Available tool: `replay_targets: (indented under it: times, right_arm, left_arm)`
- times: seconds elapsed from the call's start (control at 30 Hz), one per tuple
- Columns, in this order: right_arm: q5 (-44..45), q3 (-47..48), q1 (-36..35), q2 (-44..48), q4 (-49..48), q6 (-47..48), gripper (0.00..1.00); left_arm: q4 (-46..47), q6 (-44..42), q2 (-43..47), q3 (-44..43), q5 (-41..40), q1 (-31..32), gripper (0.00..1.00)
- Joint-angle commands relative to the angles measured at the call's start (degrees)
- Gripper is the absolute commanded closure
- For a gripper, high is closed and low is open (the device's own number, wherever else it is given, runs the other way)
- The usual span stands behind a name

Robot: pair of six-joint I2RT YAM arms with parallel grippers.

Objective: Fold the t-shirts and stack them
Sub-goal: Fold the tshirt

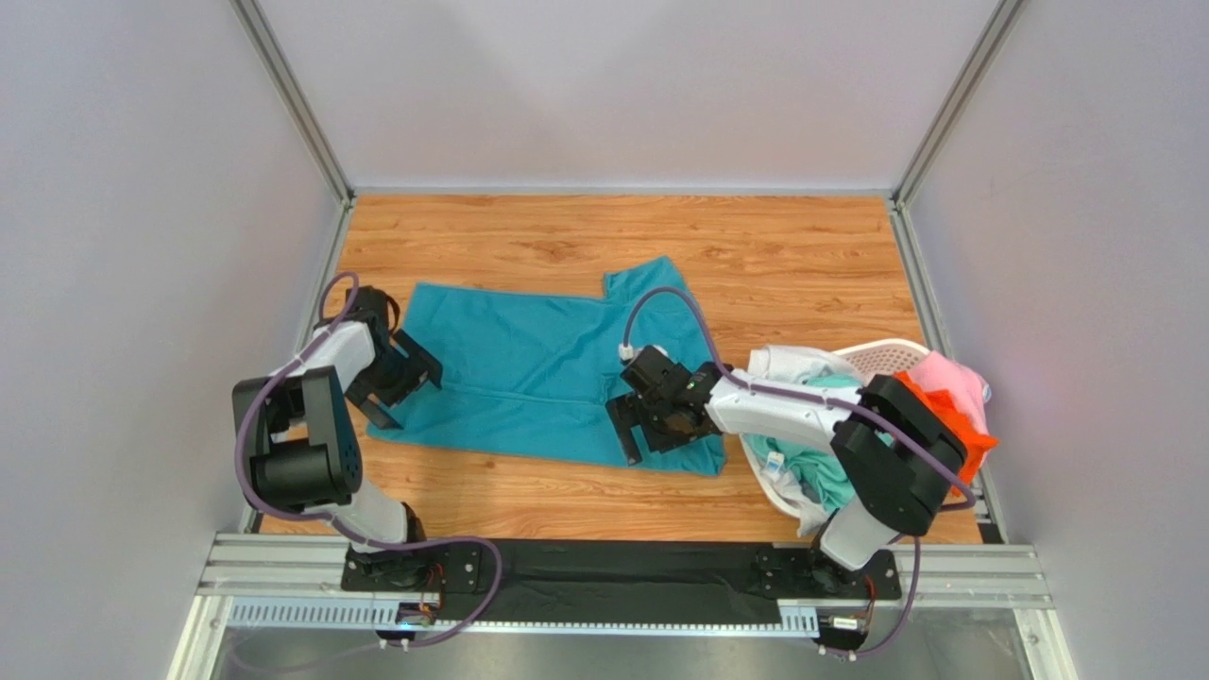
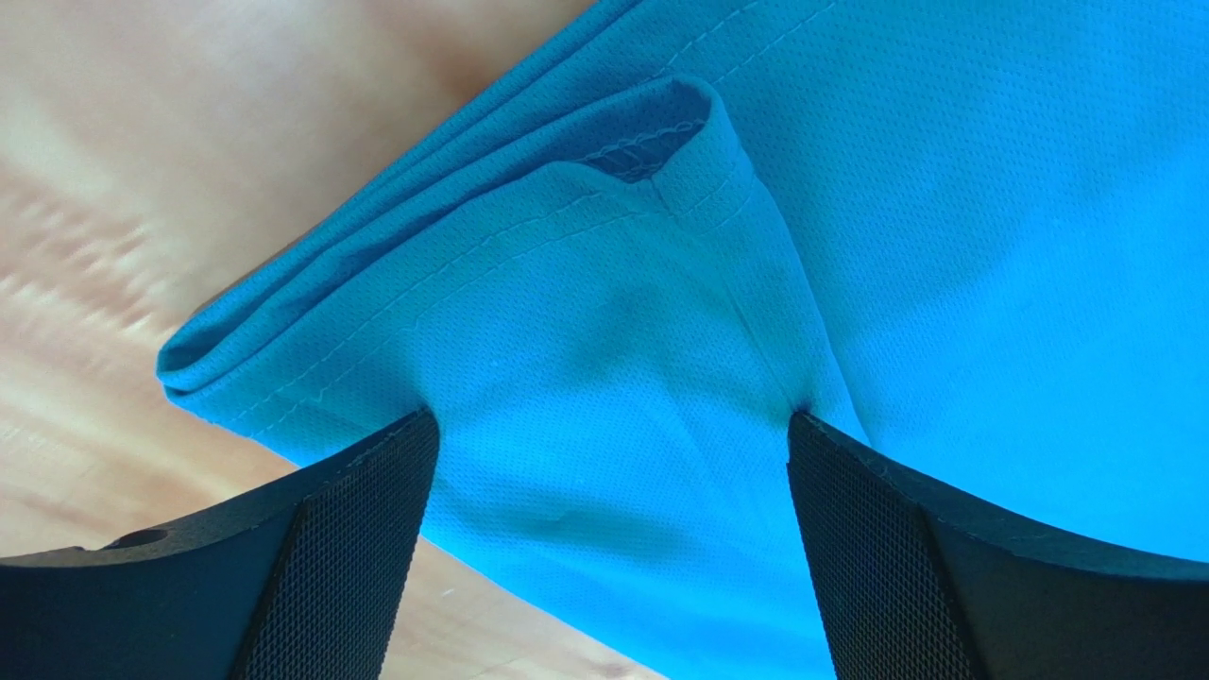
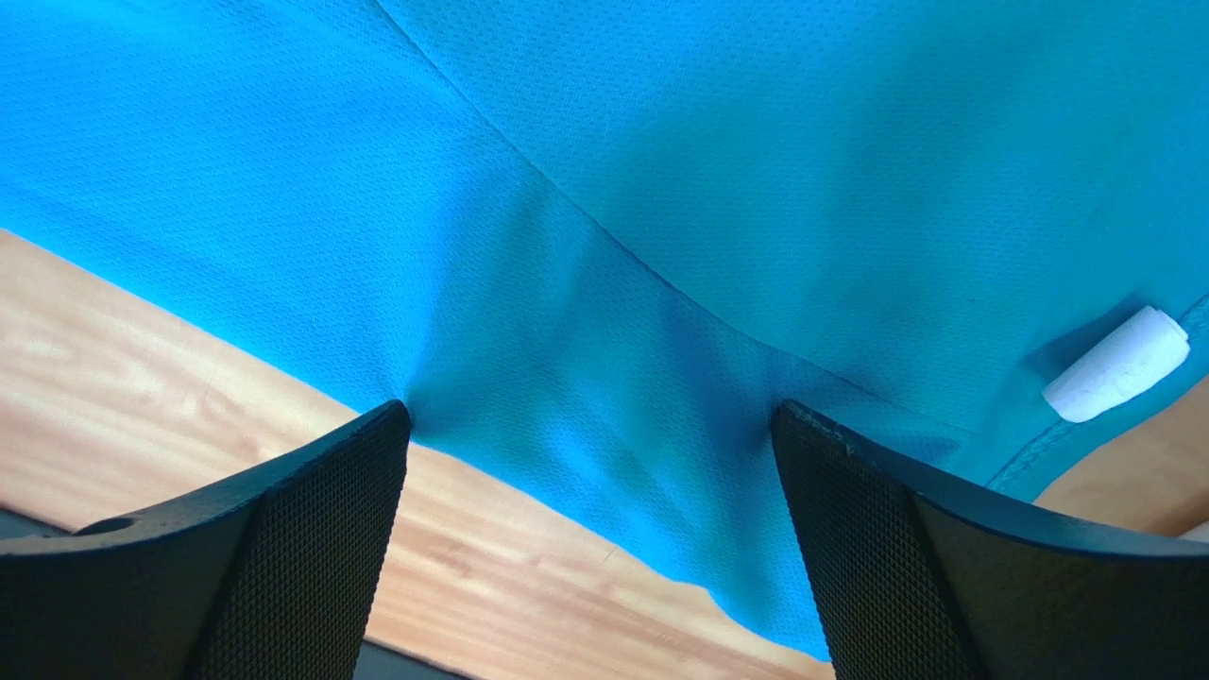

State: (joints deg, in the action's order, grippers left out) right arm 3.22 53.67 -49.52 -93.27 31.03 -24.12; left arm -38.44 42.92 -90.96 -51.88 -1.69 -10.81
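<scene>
— Where's the teal t-shirt [image 1: 539,376] lying?
— Spread on the wooden desk [image 1: 766,255], between the two arms. A piece of it juts out toward the far side.
— And the left claw [image 1: 402,376]?
— At the shirt's left edge, released, jaws wide apart. From its wrist camera, a folded, stitched edge of the cloth runs between the two fingers [image 2: 355,553] and nothing is pinched.
— The right claw [image 1: 646,421]?
— Over the shirt's near right corner, also spread wide and grasping nothing. Its wrist view has the near hem passing between the fingers [image 3: 880,553], bare desk below it, and a small white tag [image 3: 1117,366] off to the right on the cloth.
— The other t-shirts [image 1: 816,468]?
— Heaped in the white laundry basket [image 1: 880,352] at the right, just beside the right arm: mint green, white, pink and orange
</scene>
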Motion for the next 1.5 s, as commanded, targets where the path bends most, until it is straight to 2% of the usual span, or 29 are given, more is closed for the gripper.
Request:
replay_targets:
  times: [0.0,0.23,0.47,0.63,0.83,0.93,1.17,1.33,1.47]
  right_arm:
    - [1.96,-2.60,-3.56,4.23,0.61,-6.72,0.00]
    - [3.37,-5.95,-9.19,9.07,1.85,-10.95,0.00]
    - [7.05,1.42,-9.19,11.89,4.48,-6.82,0.00]
    - [9.26,6.88,-7.36,11.62,5.19,-3.31,0.00]
    - [9.35,9.79,-3.14,9.96,4.13,-1.11,0.00]
    - [8.21,9.61,-1.12,9.69,3.34,-0.75,0.00]
    - [7.06,9.35,2.05,9.34,3.08,0.39,0.00]
    - [6.36,9.35,3.63,7.94,2.72,1.62,0.00]
    - [4.96,9.70,4.60,6.45,1.85,1.79,0.00]
  left_arm:
    - [-4.54,-1.17,3.93,4.41,-5.07,-0.79,0.00]
    - [-5.42,2.08,10.27,9.08,-5.51,-1.06,0.00]
    - [-7.53,2.79,15.54,4.25,-4.46,-1.06,0.00]
    - [-7.53,2.79,14.94,-0.93,-2.09,-1.06,0.00]
    - [-4.37,3.40,8.00,-9.79,-1.74,-1.06,0.00]
    - [-2.79,3.58,0.20,-15.52,-1.29,-1.14,0.00]
    - [2.04,4.28,-10.10,-22.91,-1.38,-1.06,0.07]
    - [5.30,0.60,-17.04,-29.94,-6.91,-1.06,0.11]
    - [10.55,-3.01,-19.69,-31.44,-5.35,-0.88,0.14]
